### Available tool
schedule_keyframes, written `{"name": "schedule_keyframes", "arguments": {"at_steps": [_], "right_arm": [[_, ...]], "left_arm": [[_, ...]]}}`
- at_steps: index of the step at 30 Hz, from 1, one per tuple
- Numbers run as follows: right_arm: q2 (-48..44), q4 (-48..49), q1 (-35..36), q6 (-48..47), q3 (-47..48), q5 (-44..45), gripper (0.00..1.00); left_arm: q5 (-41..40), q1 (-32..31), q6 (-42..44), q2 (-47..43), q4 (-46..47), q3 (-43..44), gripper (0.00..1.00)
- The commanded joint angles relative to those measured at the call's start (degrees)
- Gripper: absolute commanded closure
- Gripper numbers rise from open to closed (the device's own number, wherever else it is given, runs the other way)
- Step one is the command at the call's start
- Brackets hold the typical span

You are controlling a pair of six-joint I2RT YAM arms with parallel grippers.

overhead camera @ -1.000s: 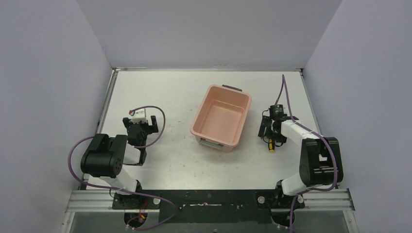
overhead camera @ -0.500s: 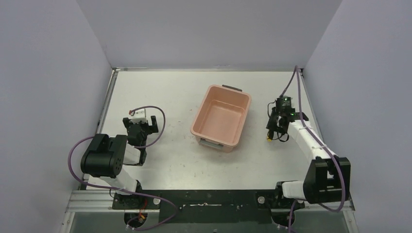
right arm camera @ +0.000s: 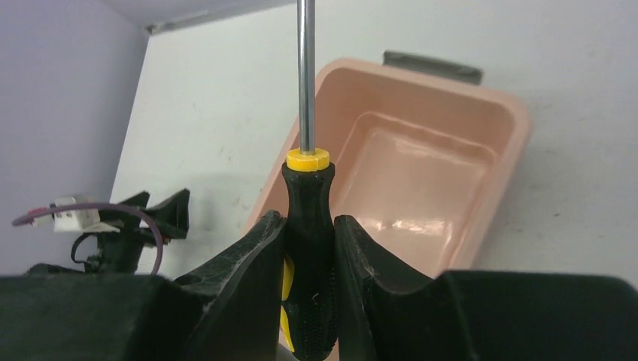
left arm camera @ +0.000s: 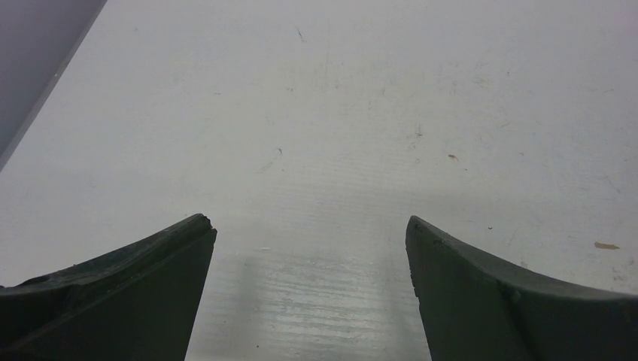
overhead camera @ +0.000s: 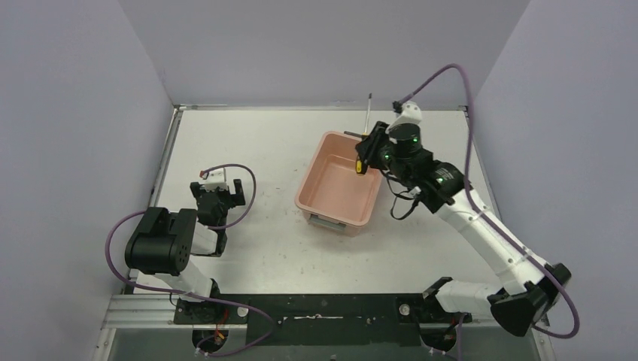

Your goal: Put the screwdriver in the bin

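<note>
Bin (overhead camera: 342,214): salmon-pink tub of glossy plastic, rectangular with rounded corners, a grey clip (overhead camera: 326,222) at each short end. It stands mid-table on a white, scuffed table (overhead camera: 248,143). The wrist view shows light glaring off its smooth floor.

Screwdriver (overhead camera: 366,139): black, finely textured handle with a yellow collar and yellow side strip, and a thin shiny metal shaft. The right gripper (overhead camera: 367,154) holds it in the air over the bin's far right corner. The shaft points away toward the back wall, crossing above the far clip.

Right wrist view: both dark fingers (right arm camera: 256,256) press against the handle (right arm camera: 308,226) from either side, just below the collar.

Left gripper (overhead camera: 220,188): low over the table's left side, well apart from the bin. Its fingers (left arm camera: 150,278) are spread wide with only bare, speckled tabletop (left arm camera: 338,113) between them, and they touch nothing visible.
</note>
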Motion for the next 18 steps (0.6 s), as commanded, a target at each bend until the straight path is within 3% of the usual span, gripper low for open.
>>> {"name": "schedule_keyframes", "arguments": {"at_steps": [1,11,18], "right_arm": [[9.4,6.1,5.6,4.8,-3.6,2.2,1.00],[22.0,9.8,7.9,7.5,-12.1,4.6,1.00],[31.0,11.5,7.7,7.0,-12.6,4.1,1.00]], "left_arm": [[0.4,0.3,-0.4,-0.4,1.6,1.1,0.03],[0.4,0.3,-0.4,-0.3,1.6,1.1,0.03],[0.4,0.3,-0.4,-0.3,1.6,1.0,0.03]]}}
